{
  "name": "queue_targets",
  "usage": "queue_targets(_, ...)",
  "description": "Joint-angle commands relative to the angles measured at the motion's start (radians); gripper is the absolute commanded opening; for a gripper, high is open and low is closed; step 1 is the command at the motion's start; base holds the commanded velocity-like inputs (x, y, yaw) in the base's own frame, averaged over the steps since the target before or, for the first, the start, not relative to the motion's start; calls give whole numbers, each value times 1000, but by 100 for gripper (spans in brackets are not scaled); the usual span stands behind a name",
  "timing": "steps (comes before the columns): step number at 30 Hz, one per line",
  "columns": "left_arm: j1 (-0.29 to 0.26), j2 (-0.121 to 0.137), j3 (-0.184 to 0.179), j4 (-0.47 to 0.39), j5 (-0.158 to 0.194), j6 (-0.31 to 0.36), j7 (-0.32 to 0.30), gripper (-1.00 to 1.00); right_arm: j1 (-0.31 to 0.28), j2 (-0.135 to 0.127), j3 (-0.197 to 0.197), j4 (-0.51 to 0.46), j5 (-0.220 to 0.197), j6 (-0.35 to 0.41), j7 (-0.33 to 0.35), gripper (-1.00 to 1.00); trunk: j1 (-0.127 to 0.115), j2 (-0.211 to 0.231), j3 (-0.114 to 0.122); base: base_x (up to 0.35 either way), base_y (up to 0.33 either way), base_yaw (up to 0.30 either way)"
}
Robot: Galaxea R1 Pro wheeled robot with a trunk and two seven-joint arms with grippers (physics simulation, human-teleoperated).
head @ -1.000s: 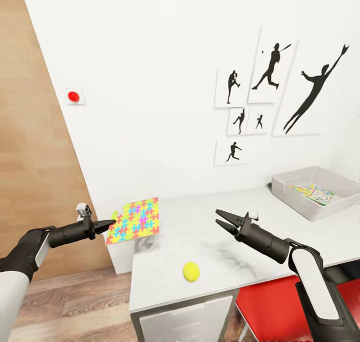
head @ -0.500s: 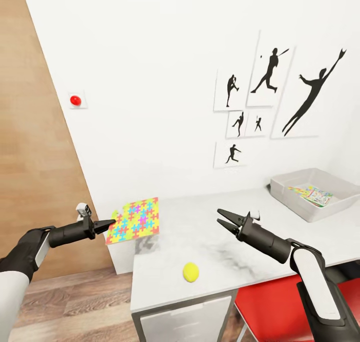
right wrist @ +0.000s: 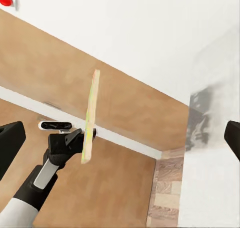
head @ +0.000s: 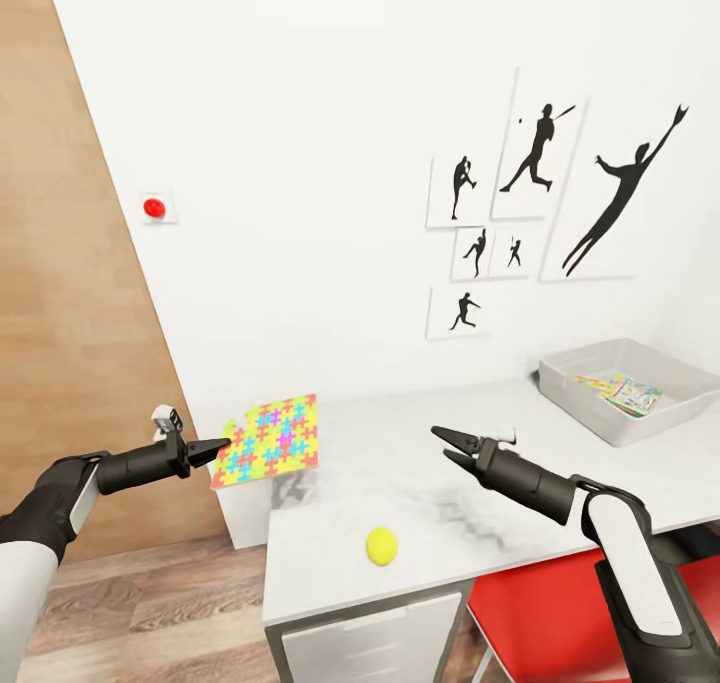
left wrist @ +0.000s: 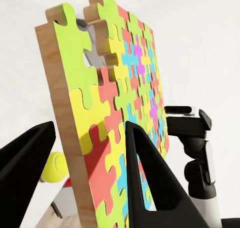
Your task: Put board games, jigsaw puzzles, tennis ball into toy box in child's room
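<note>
A long table (head: 560, 463) with a pale, grey-mottled top stands against a white wall, with wood-plank floor (head: 150, 603) below and a wood-panelled surface on the left. A red chair (head: 530, 613) sits under the table's near edge, partly cut off and hidden by the right arm. Six black baseball-player silhouette posters (head: 545, 153) hang on the wall, and a red button on a white plate (head: 154, 206) is mounted further left.

The grey toy box (head: 575, 393) rests at the table's far right, its right end cut off by the frame; at least two colourful flat things lie inside, their print too small to read. One yellow tennis ball (head: 381, 545) lies near the table's front edge.

One jigsaw puzzle (head: 270, 439), a flat board of bright interlocking pieces, is held in the air at the table's left end, pinched at its edge by the left gripper (head: 218, 448). The right gripper (head: 447, 441) hovers over the tabletop, fingers spread with nothing between them.
</note>
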Motion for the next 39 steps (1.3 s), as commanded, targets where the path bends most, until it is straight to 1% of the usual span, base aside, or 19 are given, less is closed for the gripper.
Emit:
queue_targets(1,-1,0,0,0,0,10,-4,-100,-1,-1,1,0,8,7,-7,100,-4,6,2,0,0,0)
queue_targets(5,-1,0,0,0,0,10,-4,-100,3,0,7,0,3,11,-27,100,-19,34,14,0,0,0)
queue_targets(10,-1,0,0,0,0,11,-4,-100,8,8,8,0,1,10,-29,100,-38,69,30,0,0,0)
queue_targets(18,-1,0,0,0,0,10,-4,-100,10,9,6,0,1,2,-28,100,-69,125,56,0,0,0)
queue_targets(26,-1,0,0,0,0,10,-4,-100,11,9,10,0,1,-2,-28,100,-100,181,92,0,0,0)
queue_targets(33,-1,0,0,0,0,10,-4,-100,11,9,12,0,1,-3,-3,100,-126,230,125,0,0,0)
queue_targets(39,-1,0,0,0,0,10,-4,-100,11,10,12,0,2,-3,1,100,-149,272,154,0,0,0)
